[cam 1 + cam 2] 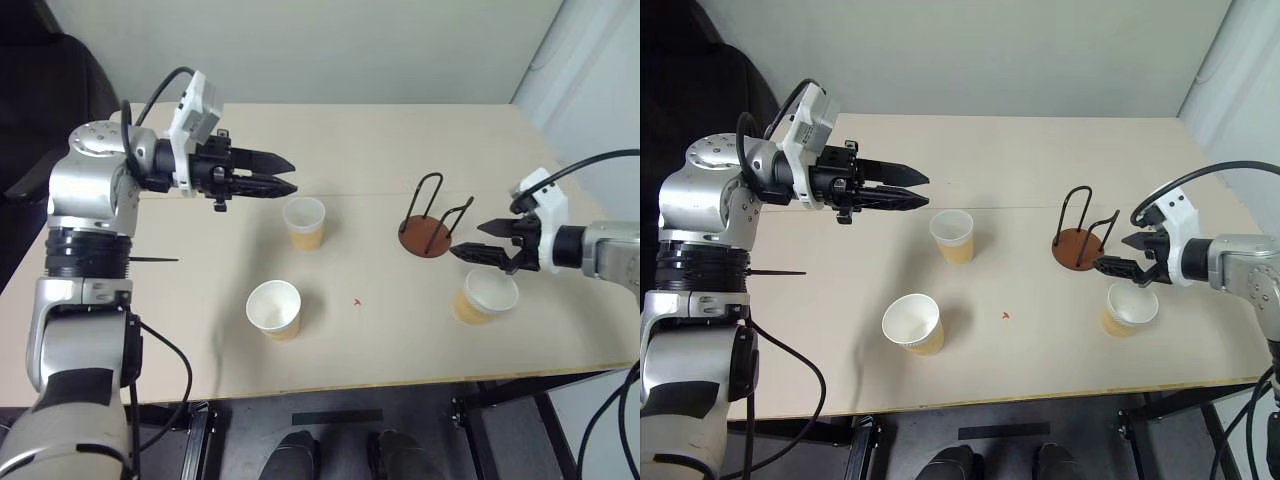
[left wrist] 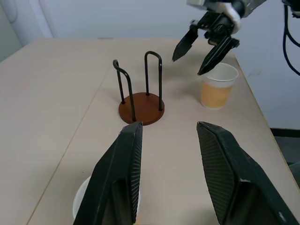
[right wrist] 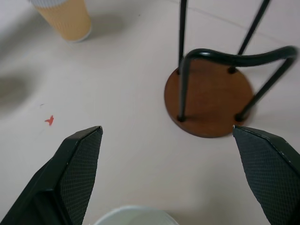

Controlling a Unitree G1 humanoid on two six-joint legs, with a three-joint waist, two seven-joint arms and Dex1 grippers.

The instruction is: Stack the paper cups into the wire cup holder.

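Centrally, the wire cup holder (image 1: 428, 222), a round reddish-brown disc with two upright black wire loops, stands empty on the pale tabletop (image 1: 400, 140), none of the three tan-walled, white-rimmed paper cups yet stacked in it. One paper cup (image 1: 487, 297) sits upright just beside the holder on its near right, and the right gripper (image 1: 478, 247) hangs directly above that cup's rim with its two black fingers spread wide and empty, pointing toward the holder rather than down at the cup. A second cup (image 1: 304, 222) stands well to the holder's left, and the third (image 1: 274, 308) lies farther left and nearer the table's front edge. The left gripper (image 1: 288, 178) hovers above the table beyond the second cup, pointing toward the holder, its fingers partly apart and holding nothing, seemingly waiting its turn.
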